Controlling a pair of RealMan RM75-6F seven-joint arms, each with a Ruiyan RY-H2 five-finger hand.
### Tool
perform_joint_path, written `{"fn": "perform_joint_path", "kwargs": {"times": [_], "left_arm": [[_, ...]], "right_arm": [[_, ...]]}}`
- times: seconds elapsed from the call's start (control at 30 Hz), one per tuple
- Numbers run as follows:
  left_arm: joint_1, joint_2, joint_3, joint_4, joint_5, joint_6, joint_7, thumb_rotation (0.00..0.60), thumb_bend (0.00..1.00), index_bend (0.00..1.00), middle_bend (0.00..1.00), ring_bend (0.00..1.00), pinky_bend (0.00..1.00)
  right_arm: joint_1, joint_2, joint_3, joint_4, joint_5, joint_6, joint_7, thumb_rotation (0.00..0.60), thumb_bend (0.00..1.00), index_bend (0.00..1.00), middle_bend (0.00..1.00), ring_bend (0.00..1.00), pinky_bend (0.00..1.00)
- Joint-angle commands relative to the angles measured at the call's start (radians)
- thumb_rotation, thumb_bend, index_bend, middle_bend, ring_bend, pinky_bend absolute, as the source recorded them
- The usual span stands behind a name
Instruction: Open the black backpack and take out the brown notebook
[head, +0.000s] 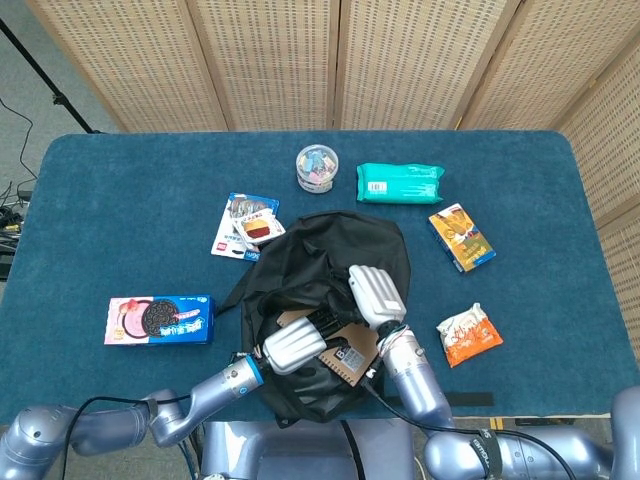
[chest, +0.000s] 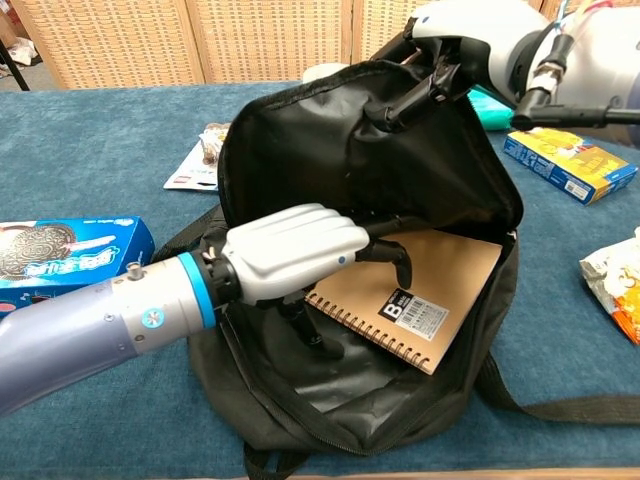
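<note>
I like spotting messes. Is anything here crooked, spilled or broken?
Nothing is spilled or broken. The brown notebook lies slanted, inside the open black backpack. The right hand holds the flap up, and the left hand reaches in over the notebook. An orange snack bag looks crumpled.
</note>
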Motion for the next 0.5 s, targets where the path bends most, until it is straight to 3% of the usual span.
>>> {"fn": "perform_joint_path", "kwargs": {"times": [0.03,0.2,0.37,0.5], "left_arm": [[-0.011,-0.027,0.000,0.030,-0.013,0.006,-0.008,0.600,0.00,0.35,0.05,0.08,0.11],[-0.030,-0.059,0.003,0.065,-0.024,0.003,-0.009,0.600,0.04,0.34,0.04,0.08,0.11],[-0.043,-0.076,0.008,0.079,-0.034,-0.004,0.003,0.600,0.33,0.32,0.01,0.08,0.11],[-0.048,-0.083,0.010,0.085,-0.045,-0.007,0.014,0.600,0.41,0.31,0.00,0.08,0.11]], "right_arm": [[0.003,0.008,-0.002,-0.006,0.003,0.002,0.005,0.600,0.78,0.62,0.67,0.60,0.62],[0.009,0.022,-0.005,-0.015,0.005,0.007,0.013,0.600,0.78,0.62,0.67,0.60,0.62],[0.013,0.032,-0.008,-0.020,0.009,0.011,0.021,0.600,0.78,0.62,0.67,0.61,0.62],[0.016,0.037,-0.009,-0.025,0.011,0.014,0.029,0.600,0.78,0.62,0.67,0.61,0.62]]}}
